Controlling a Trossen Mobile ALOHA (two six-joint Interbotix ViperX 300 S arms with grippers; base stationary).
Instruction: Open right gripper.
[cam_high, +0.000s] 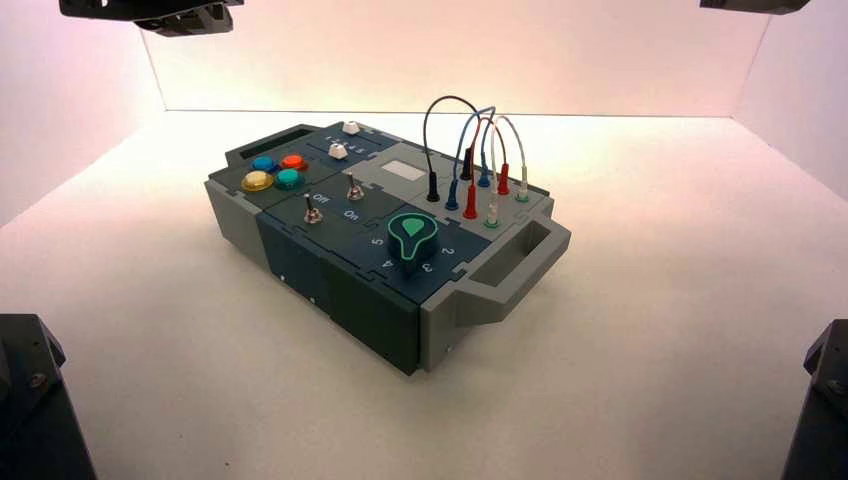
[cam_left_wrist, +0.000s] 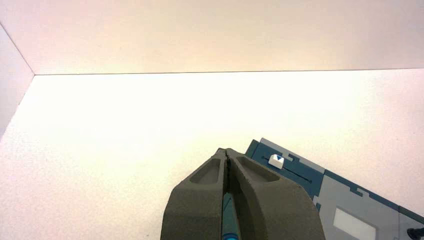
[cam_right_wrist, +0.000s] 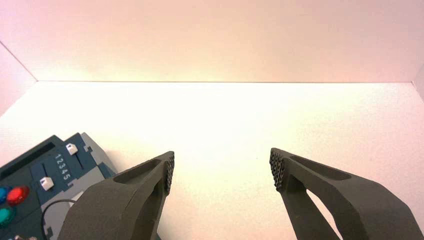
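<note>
right gripper (cam_right_wrist: 222, 170) fingers wide apart, empty

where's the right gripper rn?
The right gripper hangs open over bare white tabletop, clear of the box; in the high view only a dark sliver shows at the top right corner.

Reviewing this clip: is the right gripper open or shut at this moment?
Open. In the right wrist view the right gripper has its two ridged fingertips spread wide apart, with bare white floor between them and nothing held.
</note>
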